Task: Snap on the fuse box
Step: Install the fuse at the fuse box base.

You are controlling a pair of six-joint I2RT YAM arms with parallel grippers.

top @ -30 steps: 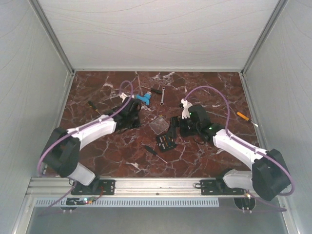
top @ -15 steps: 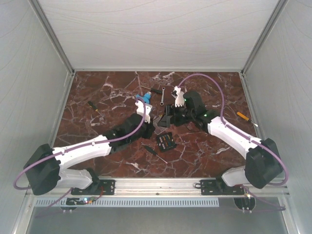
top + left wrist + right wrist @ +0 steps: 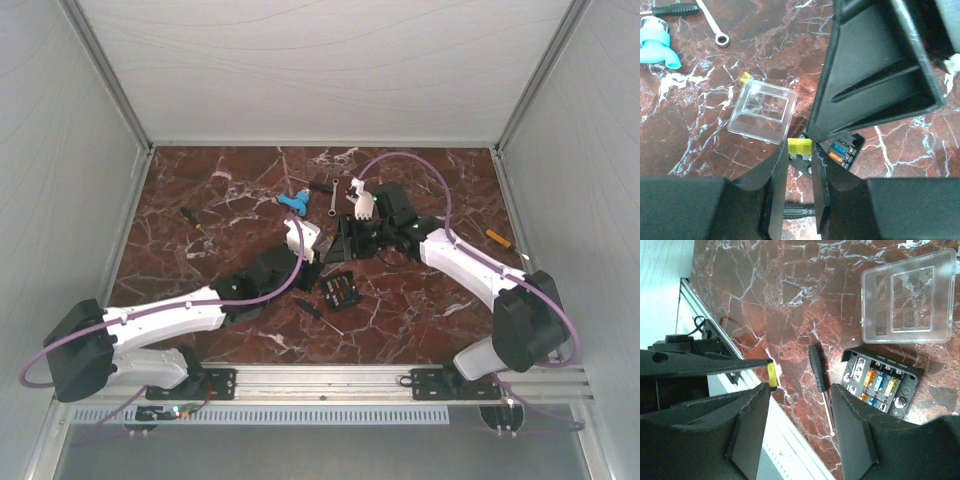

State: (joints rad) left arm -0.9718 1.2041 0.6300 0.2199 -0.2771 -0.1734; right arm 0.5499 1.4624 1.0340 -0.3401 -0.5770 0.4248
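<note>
The black fuse box [image 3: 341,291] lies open on the marble, with coloured fuses in its slots [image 3: 881,385]; only a corner of it shows in the left wrist view [image 3: 842,150]. Its clear square lid [image 3: 761,112] lies separately beside it [image 3: 910,297]. My left gripper [image 3: 800,150] is shut on a small yellow fuse [image 3: 799,146], held high above the table. My right gripper [image 3: 801,390] stands open right in front of it [image 3: 338,245], and one of its fingers [image 3: 875,75] looms over the fuse. The fuse [image 3: 771,375] sits beside the right gripper's left fingertip.
A black-handled screwdriver [image 3: 817,369] lies near the box toward the front [image 3: 315,310]. At the back lie a blue plastic piece [image 3: 294,202] and a small wrench [image 3: 333,197]. An orange-handled tool [image 3: 497,238] is at the right, another screwdriver [image 3: 193,220] at the left.
My left arm has risen and moved a little to the right, bringing the yellow fuse over the box. The right gripper moved back and left to meet it, its jaws narrowing.
</note>
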